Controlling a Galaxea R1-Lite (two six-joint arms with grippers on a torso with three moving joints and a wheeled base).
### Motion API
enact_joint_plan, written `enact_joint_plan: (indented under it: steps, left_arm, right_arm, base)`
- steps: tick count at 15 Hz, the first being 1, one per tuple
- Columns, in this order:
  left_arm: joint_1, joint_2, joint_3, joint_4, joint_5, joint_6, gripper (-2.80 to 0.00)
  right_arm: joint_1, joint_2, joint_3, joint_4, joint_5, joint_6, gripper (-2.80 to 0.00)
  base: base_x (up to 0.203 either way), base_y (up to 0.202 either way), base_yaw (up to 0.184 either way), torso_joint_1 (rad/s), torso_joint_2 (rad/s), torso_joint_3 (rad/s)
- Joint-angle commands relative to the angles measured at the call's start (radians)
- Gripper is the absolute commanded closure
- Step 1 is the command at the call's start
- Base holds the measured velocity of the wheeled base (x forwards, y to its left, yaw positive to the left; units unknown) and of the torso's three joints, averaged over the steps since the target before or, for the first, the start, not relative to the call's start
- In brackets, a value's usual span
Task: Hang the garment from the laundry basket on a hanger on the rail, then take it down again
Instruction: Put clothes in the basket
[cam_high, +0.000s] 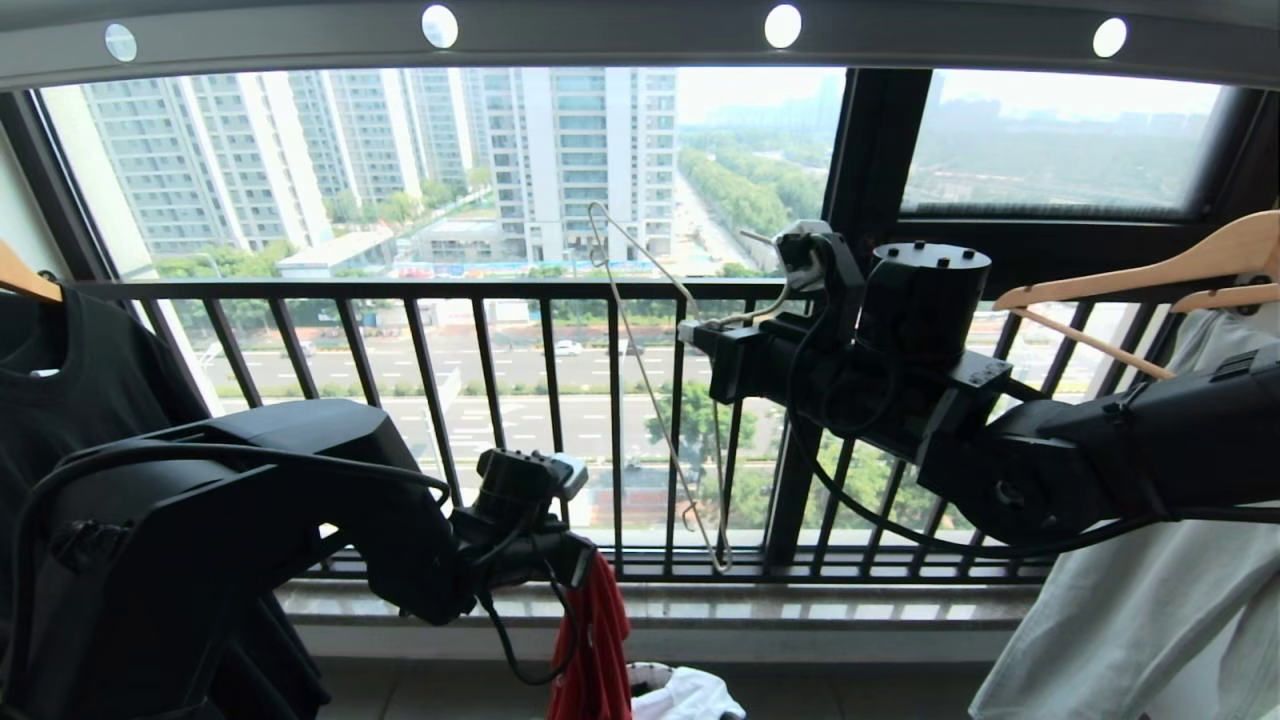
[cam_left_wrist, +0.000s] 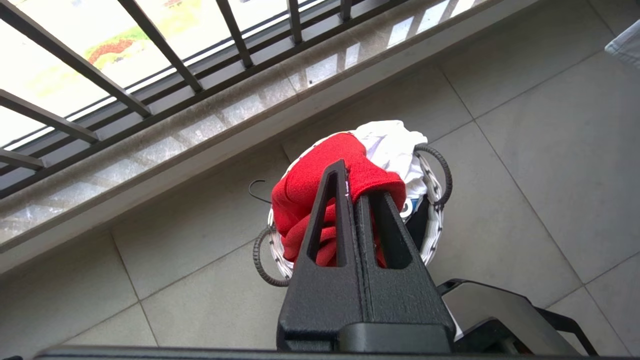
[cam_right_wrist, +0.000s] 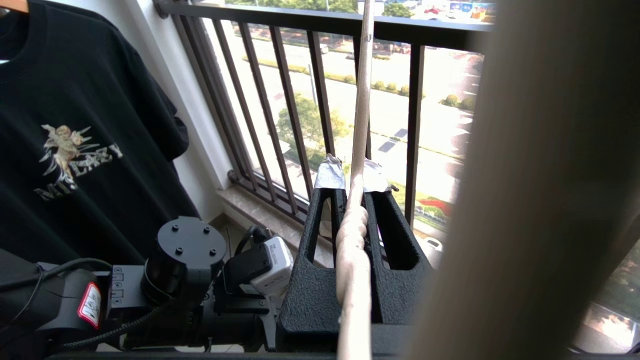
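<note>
**Red shirt pinched over the basket, wire hanger held up at the railing**

Nearest the head camera is the left arm, a bulky black mass low on the left, and its left gripper (cam_left_wrist: 352, 195) is clamped tight on a fold of the red garment (cam_high: 592, 650). The cloth hangs from the closed fingers straight down toward the basket (cam_left_wrist: 434, 240), which sits on the tiled floor just inside the stone sill; the rest of the red fabric still lies bunched in the basket beside something white (cam_left_wrist: 395, 145). No lettering on the red shirt can be read from here (only plain folds show).

The only legible writing is on the black T-shirt (cam_right_wrist: 75, 150) hanging at the far left: a pale cherub print above block letters that are only partly readable, so the word cannot be told for sure. A small red-and-white sticker on the left arm's casing is too small to read.

The right gripper (cam_right_wrist: 352, 180) is raised level with the top of the black railing (cam_high: 400, 290) and is closed on the twisted neck of the thin wire hanger (cam_high: 650, 400). The hanger's triangle tilts down and to the left in front of the bars, free of the grey rail (cam_high: 640, 40) with its round lights overhead. Wooden hangers (cam_high: 1150, 275) carry a pale garment (cam_high: 1130, 620) on the right.
</note>
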Motion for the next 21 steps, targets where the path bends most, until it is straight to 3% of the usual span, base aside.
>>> enact_joint_plan:
  steps: [1, 10, 13, 17, 18, 21]
  left_arm:
    - [-0.017, 0.018, -0.016, 0.003, 0.001, 0.000, 0.00]
    - [-0.020, -0.033, 0.053, 0.017, 0.016, 0.006, 0.00]
    - [-0.020, -0.039, 0.010, 0.145, 0.016, 0.025, 0.00]
    - [-0.021, -0.055, -0.126, 0.424, 0.023, 0.019, 0.00]
    - [-0.021, -0.050, -0.158, 0.452, 0.047, 0.013, -2.80]
    - [-0.023, -0.025, -0.218, 0.466, 0.104, 0.001, -2.80]
  right_arm:
    - [-0.003, -0.003, -0.002, -0.005, 0.001, 0.001, 0.00]
    - [-0.004, -0.022, 0.008, 0.002, 0.003, 0.001, 0.00]
    - [-0.003, -0.022, 0.009, 0.002, 0.004, -0.001, 0.00]
    - [-0.003, -0.022, 0.009, 0.002, 0.004, -0.001, 0.00]
    - [-0.003, -0.022, 0.009, 0.002, 0.004, -0.001, 0.00]
    - [-0.003, -0.022, 0.009, 0.002, 0.004, -0.001, 0.00]
  base:
    - [0.000, 0.000, 0.000, 0.000, 0.00, 0.000]
    - [0.000, 0.000, 0.000, 0.000, 0.00, 0.000]
    - [0.000, 0.000, 0.000, 0.000, 0.00, 0.000]
    - [0.000, 0.000, 0.000, 0.000, 0.00, 0.000]
    - [0.000, 0.000, 0.000, 0.000, 0.00, 0.000]
    - [0.000, 0.000, 0.000, 0.000, 0.00, 0.000]
